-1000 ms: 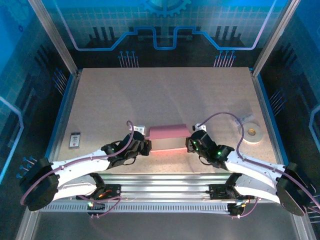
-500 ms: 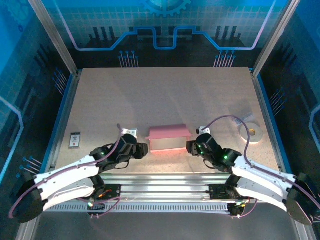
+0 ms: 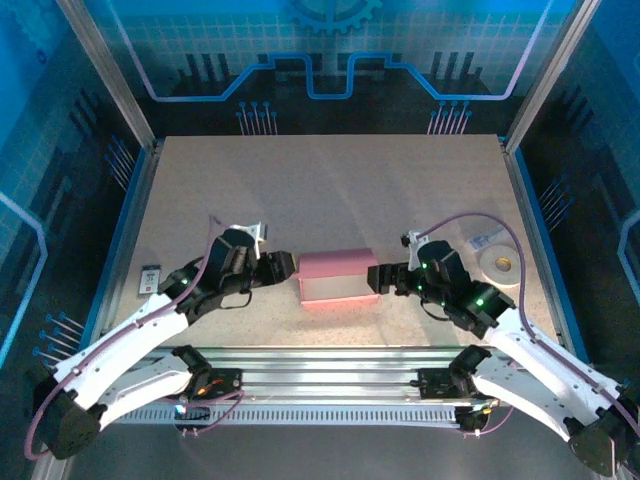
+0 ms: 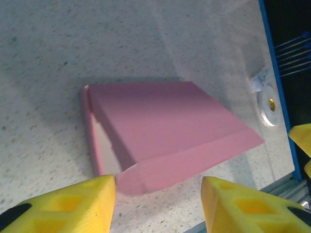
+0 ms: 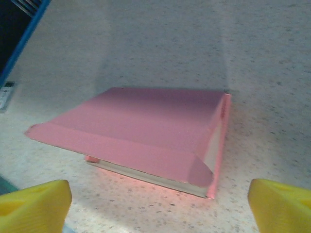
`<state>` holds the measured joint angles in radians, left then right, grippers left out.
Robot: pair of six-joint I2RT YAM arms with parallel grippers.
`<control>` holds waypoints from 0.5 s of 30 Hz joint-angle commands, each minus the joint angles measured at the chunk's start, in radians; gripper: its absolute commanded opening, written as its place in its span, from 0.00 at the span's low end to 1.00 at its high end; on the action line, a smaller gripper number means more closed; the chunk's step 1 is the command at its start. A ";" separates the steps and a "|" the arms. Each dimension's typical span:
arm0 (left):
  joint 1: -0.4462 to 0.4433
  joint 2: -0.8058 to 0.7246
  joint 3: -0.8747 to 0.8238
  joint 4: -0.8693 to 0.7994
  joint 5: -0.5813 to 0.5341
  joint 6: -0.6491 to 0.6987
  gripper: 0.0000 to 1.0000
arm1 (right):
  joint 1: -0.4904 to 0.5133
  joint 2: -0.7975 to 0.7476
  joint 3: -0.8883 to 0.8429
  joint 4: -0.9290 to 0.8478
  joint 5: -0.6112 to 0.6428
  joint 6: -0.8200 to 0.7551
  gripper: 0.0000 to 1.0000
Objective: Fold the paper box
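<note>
Left gripper (image 4: pixel 158 204) stands half open and empty; right gripper (image 5: pixel 160 206) gapes wide, empty too. Between them, lower centre of the overhead frame, sits the paper box (image 3: pixel 338 275), its lid standing about half open. I'd press that lid down evenly, gently, from both ends.

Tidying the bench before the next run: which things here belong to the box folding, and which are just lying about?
For the job: paper box, left gripper, right gripper (both open, flanking it).
Lying about: white tape roll, small card at far left.
</note>
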<state>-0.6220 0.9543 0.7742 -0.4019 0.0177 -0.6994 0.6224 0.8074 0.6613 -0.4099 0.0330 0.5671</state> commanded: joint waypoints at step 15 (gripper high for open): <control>0.013 0.346 0.079 0.180 0.224 0.059 0.51 | -0.038 0.373 0.088 0.199 -0.344 0.001 0.99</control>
<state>-0.6140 1.2800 0.8616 -0.2718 0.1852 -0.6479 0.5850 1.1767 0.7757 -0.2634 -0.2737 0.5449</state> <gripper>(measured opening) 0.513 0.994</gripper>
